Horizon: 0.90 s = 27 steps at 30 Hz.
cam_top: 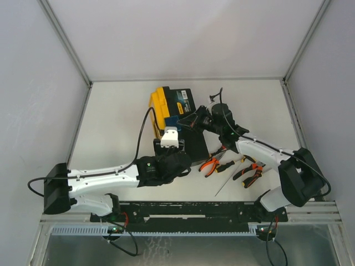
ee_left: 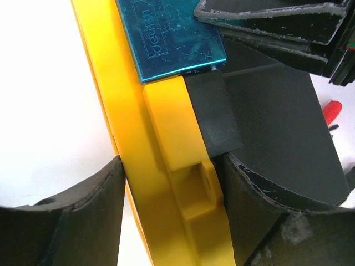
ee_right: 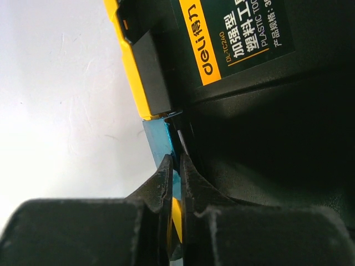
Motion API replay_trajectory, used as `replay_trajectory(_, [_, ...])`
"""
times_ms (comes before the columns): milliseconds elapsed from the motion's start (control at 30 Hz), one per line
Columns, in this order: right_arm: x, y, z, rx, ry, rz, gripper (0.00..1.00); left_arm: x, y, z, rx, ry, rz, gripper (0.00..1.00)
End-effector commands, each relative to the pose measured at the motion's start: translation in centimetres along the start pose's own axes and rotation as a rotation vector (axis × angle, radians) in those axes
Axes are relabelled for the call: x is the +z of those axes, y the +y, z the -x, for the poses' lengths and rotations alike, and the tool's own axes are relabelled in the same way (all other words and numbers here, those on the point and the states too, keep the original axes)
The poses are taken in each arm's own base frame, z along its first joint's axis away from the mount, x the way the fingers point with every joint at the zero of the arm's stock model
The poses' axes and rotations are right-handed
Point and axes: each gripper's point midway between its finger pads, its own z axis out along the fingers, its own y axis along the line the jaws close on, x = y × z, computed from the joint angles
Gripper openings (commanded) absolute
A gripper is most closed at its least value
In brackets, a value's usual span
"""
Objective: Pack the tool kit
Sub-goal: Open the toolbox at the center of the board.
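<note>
Top external view: nearest the arm bases, orange-handled pliers (cam_top: 211,164), a second pair (cam_top: 250,173) and a slim screwdriver (cam_top: 228,178) lie loose on the white table (cam_top: 111,127), to the right of the toolbox and not yet packed. Just beyond them, both arms converge on the toolbox (cam_top: 186,105). It sits mid-table with its yellow lid (cam_top: 160,108) on the left and its black, labelled body on the right.

The left gripper (ee_left: 172,183) straddles the lid's near rim, one finger on the outer face and the other against the black block and yellow lug on the inner side. Its jaws stand wide and look clamped on that rim, a hold that seems meant to pin the box so it cannot slide or tip.

Farther along the same edge, the right gripper (ee_right: 176,174) is pinched tight on the thin teal latch (ee_right: 158,138). Its fingertips nip the latch's edge on the black body's side, seemingly to pry or swing it.

The division of labour reads as one arm bracing while the other works the catch. Whether the lid is shut or partly raised cannot be told from these angles. With every tool outside the box, the packing itself appears barely begun.
</note>
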Motion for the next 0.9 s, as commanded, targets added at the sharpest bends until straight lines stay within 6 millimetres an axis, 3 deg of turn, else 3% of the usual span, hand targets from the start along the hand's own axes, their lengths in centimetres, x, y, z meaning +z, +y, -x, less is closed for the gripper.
replay_trajectory(0, [-14.7,23.7,-9.5,-0.271,0.340,0.772,0.00,-3.5,2.6,-19.0,0.605,0.680,-0.209,0.24])
replay_trajectory(233, [-15.6,24.7,-10.8,-0.240,0.404,0.838,0.00,-3.4,2.6,-19.2,0.630,0.690,-0.202,0.24])
replay_trajectory(500, [-19.0,27.3,-11.7,-0.281,0.422,0.931,0.00,-3.6,2.5,-19.6,0.626,0.708,-0.216,0.23])
replay_trajectory(867, [-21.9,28.6,-12.0,-0.367,0.379,0.984,0.00,-3.5,2.2,-20.2,0.629,0.724,-0.223,0.22])
